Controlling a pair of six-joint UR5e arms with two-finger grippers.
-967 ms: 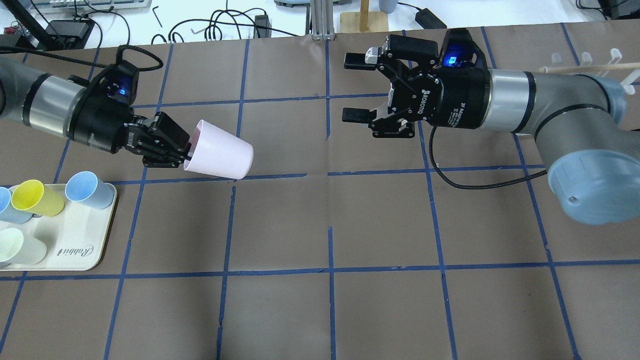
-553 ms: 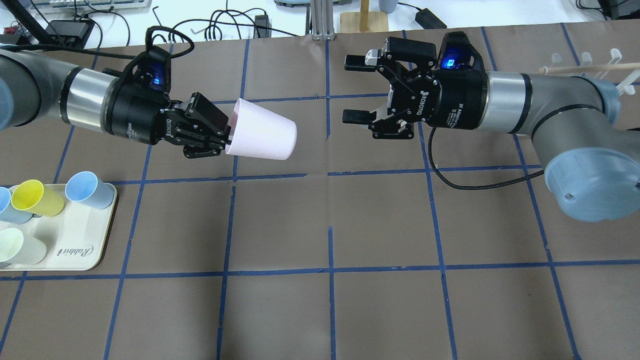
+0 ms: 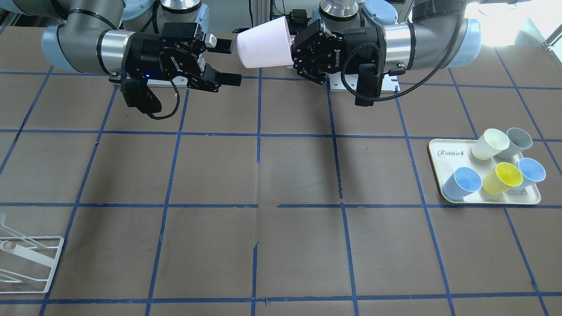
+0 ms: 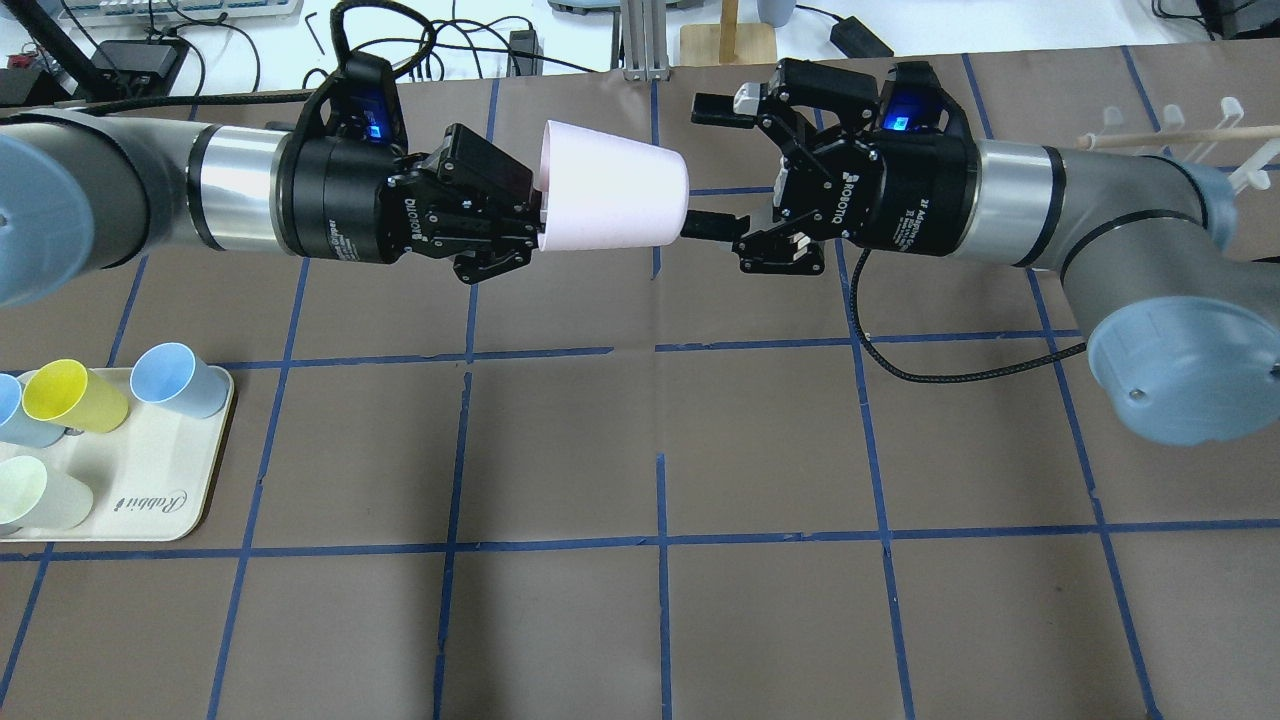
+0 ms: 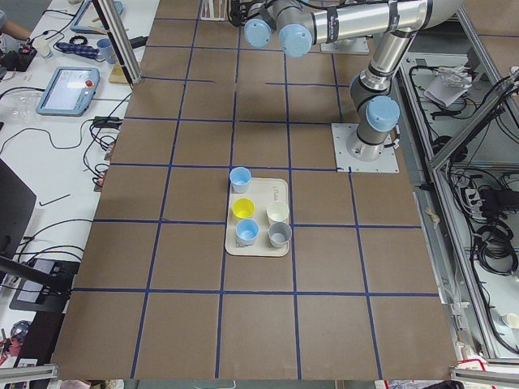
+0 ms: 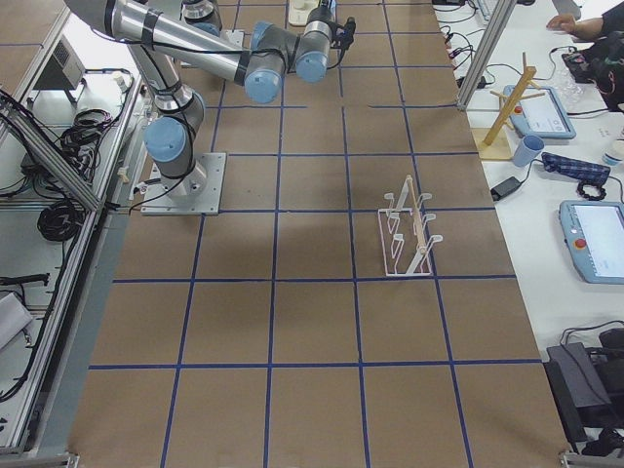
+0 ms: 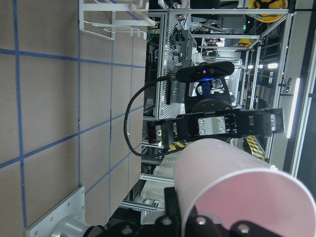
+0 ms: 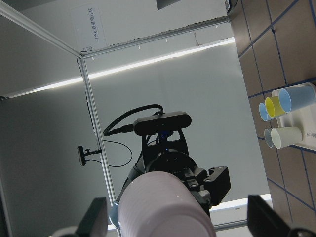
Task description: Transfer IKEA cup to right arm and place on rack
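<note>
Pink IKEA cup (image 4: 612, 197) held in the air on its side above the far middle of the table (image 4: 640, 620), with its mouth to the left and its base to the right. The left gripper (image 4: 537, 226) is clamped on the cup's wall at the rim.

The right gripper (image 4: 708, 165) faces the cup from the right. Its jaws are spread wide, wider than the cup's base, and it holds nothing. Its fingertips sit about level with the base, one on the far side and one on the near side. The near fingertip lies right at the base edge, but contact cannot be confirmed. In the right wrist view the cup's base sits between the two blurred fingers (image 8: 94, 219).

The right arm (image 4: 1100, 220) reaches in from the right. The white wire rack (image 3: 30, 259) stands at the table's far right, well apart from both grippers. A cream tray (image 4: 150, 490) carrying several coloured cups lies at the left edge of the table.
</note>
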